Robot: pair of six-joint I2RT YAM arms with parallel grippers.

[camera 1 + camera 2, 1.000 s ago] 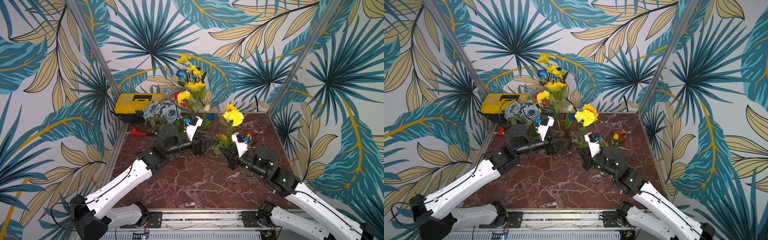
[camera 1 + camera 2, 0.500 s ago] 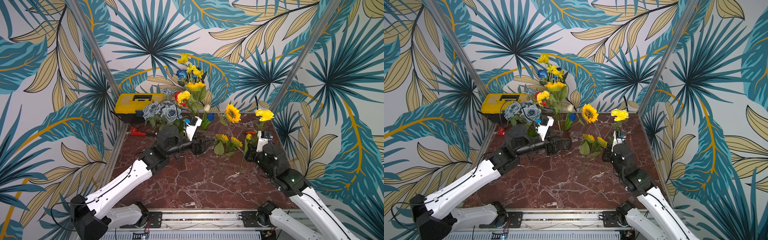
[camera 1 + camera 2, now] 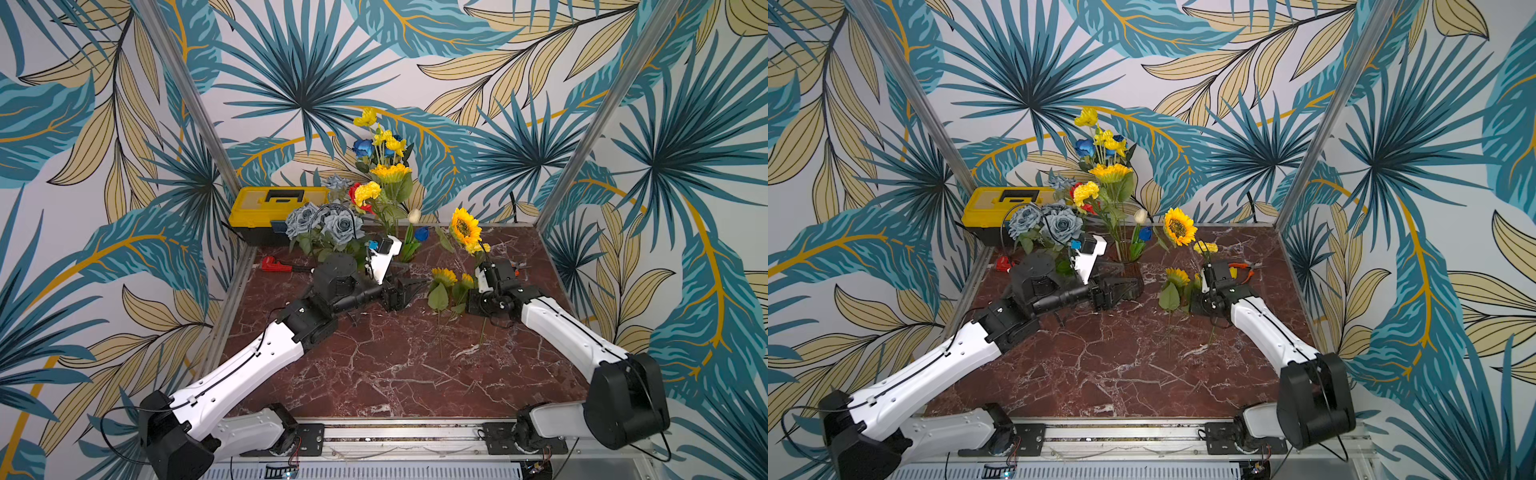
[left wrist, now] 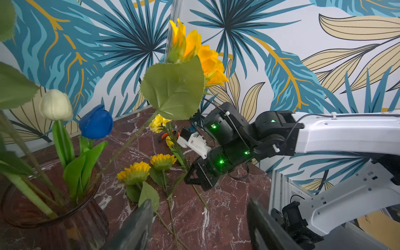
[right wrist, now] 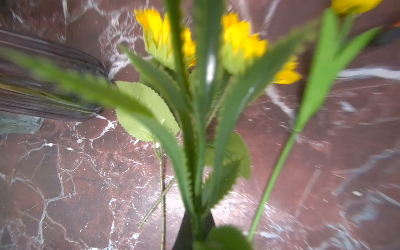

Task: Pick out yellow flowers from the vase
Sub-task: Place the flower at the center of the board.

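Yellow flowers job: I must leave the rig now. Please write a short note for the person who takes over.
Left pincer: open, empty, beside the vase.
Right pincer: shut on the stem of a pompom, down near the table, away from the vase.
Done: two small sunflowers and a tulip lie on the table.
To do: set the pompom down, then pull the leaning sunflower and the other yellow blooms from the vase.
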